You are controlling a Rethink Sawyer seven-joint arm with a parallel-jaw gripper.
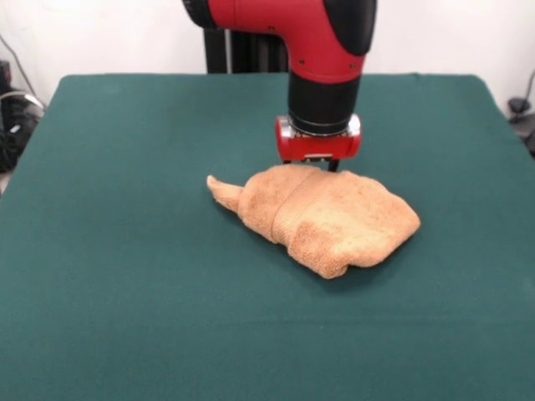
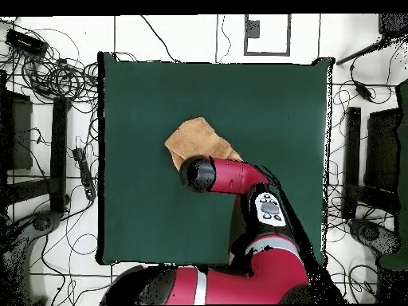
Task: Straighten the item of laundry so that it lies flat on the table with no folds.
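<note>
The towel (image 1: 322, 219) lay bunched near the middle of the table (image 1: 125, 276), well clear of all four edges, its orange-tan terry cloth doubled over itself in a thick, rounded heap rather than spread flat. In the front view one narrow corner trailed out toward the picture's left, while the bulkier folded mass sat toward the right, with a crease running across the top. The red and black arm (image 1: 322, 50) came straight down over the towel's far edge, and the gripper (image 1: 319, 164) stood at that edge, its red wrist block just above the cloth (only two dark tips, set apart, showed behind the fabric). The jaws were open; whether they were holding cloth could not be told. From overhead, the arm covered part of the towel (image 2: 199, 142) and hid the gripper entirely.
</note>
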